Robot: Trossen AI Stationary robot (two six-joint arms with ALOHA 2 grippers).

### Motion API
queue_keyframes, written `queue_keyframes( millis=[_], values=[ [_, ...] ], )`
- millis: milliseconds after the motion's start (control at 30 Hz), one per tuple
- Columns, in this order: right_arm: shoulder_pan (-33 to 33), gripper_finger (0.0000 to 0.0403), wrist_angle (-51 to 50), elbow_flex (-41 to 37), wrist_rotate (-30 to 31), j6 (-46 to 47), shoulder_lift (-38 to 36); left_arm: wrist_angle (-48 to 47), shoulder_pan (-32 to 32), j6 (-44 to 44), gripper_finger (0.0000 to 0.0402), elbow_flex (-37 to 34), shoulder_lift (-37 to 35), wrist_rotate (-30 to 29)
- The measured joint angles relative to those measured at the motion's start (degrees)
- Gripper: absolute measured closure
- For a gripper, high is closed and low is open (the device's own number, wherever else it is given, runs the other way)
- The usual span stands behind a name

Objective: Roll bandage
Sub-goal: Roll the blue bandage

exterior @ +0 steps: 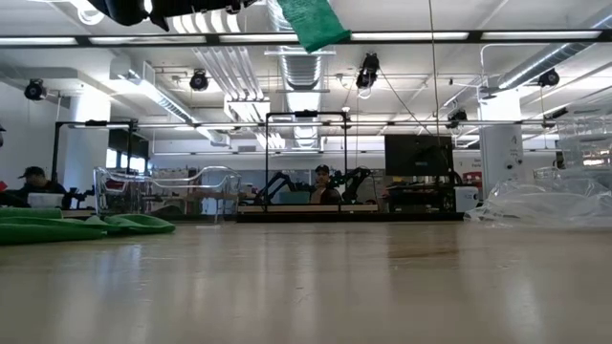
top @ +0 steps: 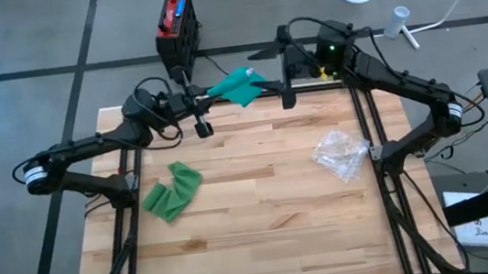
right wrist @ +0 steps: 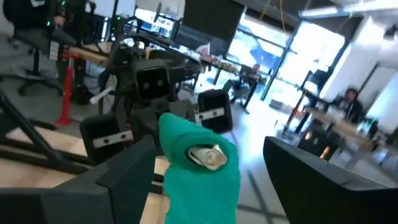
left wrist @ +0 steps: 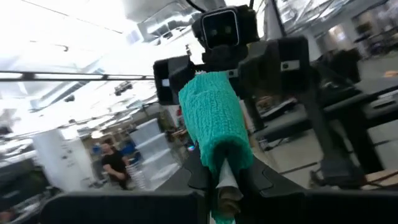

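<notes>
My left gripper (left wrist: 227, 186) pinching the green bandage roll (top: 240, 87) high above the desk's (top: 262, 218) far edge, my right gripper (right wrist: 205, 171) spread wide around its end, loose green bandage (top: 171, 191) lying near the desk's left side

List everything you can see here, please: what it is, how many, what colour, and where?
Bandage roll: one, green, held in the air over the table's far edge, between the two grippers.
Loose bandage: one, green, crumpled on the table's left part.
Plastic wrapper: one, clear, crumpled on the table's right part.
Table: one, pale wood.
Box: one, red and black, on the floor beyond the table.
People: several, seated at desks in the room behind.
Left gripper: dark, shut on the bandage roll.
Right gripper: dark, open, its fingers either side of the roll's end.
</notes>
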Motion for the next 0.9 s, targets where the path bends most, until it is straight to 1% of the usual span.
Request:
queue_keyframes(
  millis=[167,267,467,600,667,800,900],
  values=[
    [-0.27,0.0133,-8.57,3.22,-0.07,5.57,1.09,-0.42,0.04,6.95,0.0382,0.23,0.19,-5.20],
    [-0.25,0.0145,-12.87,5.34,-0.12,7.65,0.93,-0.43,0.04,10.76,0.0382,0.21,0.21,-5.83],
    [-0.27,0.0171,-14.16,6.71,-0.06,15.07,1.06,0.40,0.04,16.62,0.0382,0.21,0.21,-5.98],
    [-0.50,0.0187,-14.49,7.09,-0.52,21.36,3.18,0.56,0.04,18.92,0.0383,0.22,0.21,-6.01],
    [-0.64,0.0191,-14.41,6.98,-2.55,24.59,4.67,0.60,0.04,20.45,0.0383,0.21,0.21,-6.01],
    [-0.66,0.0188,-10.72,6.98,-10.71,31.89,7.27,-0.12,0.04,23.85,0.0383,0.21,0.21,-5.99],
    [-0.69,0.0180,-7.62,6.99,-13.15,36.28,8.41,-0.60,0.04,25.31,0.0379,0.21,0.21,-5.99]
  ],
)
